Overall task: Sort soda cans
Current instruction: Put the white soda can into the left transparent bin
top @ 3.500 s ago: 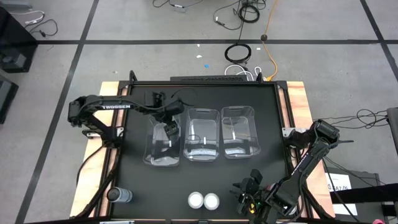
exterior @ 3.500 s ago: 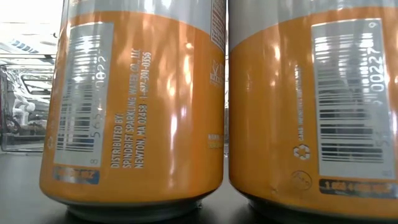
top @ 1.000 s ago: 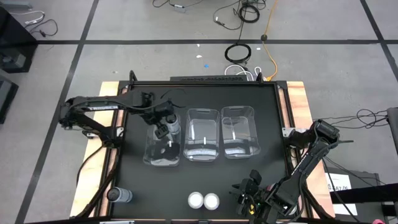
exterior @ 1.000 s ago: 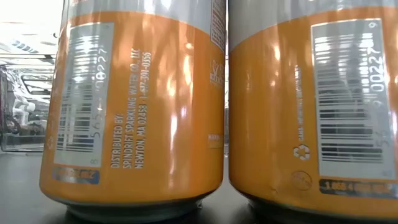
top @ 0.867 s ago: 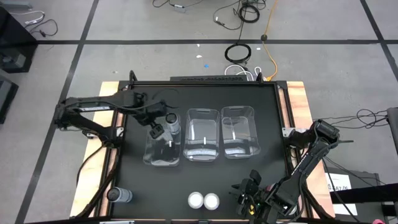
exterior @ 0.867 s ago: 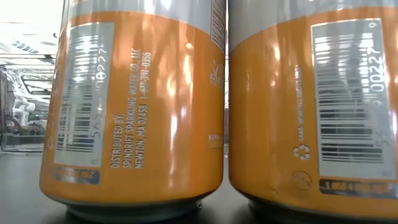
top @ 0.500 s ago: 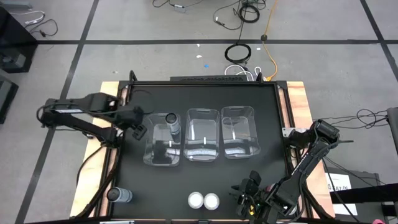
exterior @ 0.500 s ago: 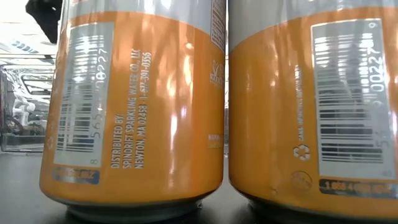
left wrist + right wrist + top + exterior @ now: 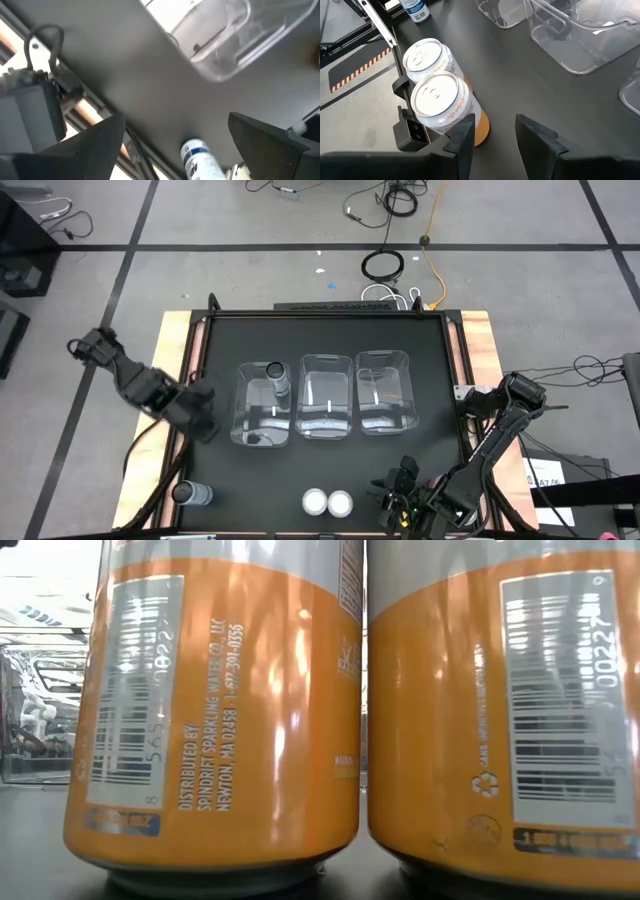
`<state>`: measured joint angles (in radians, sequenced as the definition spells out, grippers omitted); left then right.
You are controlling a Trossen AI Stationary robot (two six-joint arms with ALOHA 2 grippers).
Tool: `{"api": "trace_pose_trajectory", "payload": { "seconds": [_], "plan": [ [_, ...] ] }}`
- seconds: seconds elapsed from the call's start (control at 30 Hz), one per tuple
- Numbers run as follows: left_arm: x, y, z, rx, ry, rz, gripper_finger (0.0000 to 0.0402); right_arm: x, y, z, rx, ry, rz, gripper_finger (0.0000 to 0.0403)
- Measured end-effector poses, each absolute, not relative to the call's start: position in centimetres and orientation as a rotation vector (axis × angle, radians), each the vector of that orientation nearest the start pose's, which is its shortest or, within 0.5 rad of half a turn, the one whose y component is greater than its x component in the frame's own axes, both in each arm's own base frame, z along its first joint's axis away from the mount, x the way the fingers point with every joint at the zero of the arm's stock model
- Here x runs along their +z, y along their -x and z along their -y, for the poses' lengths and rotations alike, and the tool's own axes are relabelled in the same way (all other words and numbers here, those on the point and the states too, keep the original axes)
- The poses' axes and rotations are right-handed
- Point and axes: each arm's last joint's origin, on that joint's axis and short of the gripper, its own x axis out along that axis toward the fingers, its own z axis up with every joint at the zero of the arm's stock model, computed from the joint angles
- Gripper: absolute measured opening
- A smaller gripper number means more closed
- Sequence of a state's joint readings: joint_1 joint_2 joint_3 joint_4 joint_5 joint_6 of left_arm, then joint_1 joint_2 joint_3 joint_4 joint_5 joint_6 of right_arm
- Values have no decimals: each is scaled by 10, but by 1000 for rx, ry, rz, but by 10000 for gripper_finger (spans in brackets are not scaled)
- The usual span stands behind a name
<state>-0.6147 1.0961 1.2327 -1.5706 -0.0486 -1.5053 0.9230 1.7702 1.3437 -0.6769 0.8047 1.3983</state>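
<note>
Heading for the grey can [image 9: 192, 494] at the near left corner, our left gripper [image 9: 200, 415] hangs wide and empty; another can [image 9: 277, 377] sits in the left bin [image 9: 243, 425]. Right gripper [image 9: 405, 485], narrowly parted, empty, waits beside two orange cans [image 9: 328, 502].

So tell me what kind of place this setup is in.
Most likely a robotics lab or workshop: a black work table on a bare grey floor marked with dark tape lines, loose cables lying on that floor, and clear sorting bins laid out for soda cans.
</note>
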Motion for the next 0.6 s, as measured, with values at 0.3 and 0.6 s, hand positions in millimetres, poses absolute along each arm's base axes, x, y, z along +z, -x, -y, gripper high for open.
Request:
{"api": "trace_pose_trajectory", "payload": {
  "seconds": [0.3, 0.6],
  "plan": [
    [320, -107, 134, 648, 671, -1403, 364, 238, -235, -275, -366, -515, -597, 134],
    [300, -94, 185, 606, 639, -1415, 364, 239, -236, -277, -357, -534, -587, 134]
  ]
}}
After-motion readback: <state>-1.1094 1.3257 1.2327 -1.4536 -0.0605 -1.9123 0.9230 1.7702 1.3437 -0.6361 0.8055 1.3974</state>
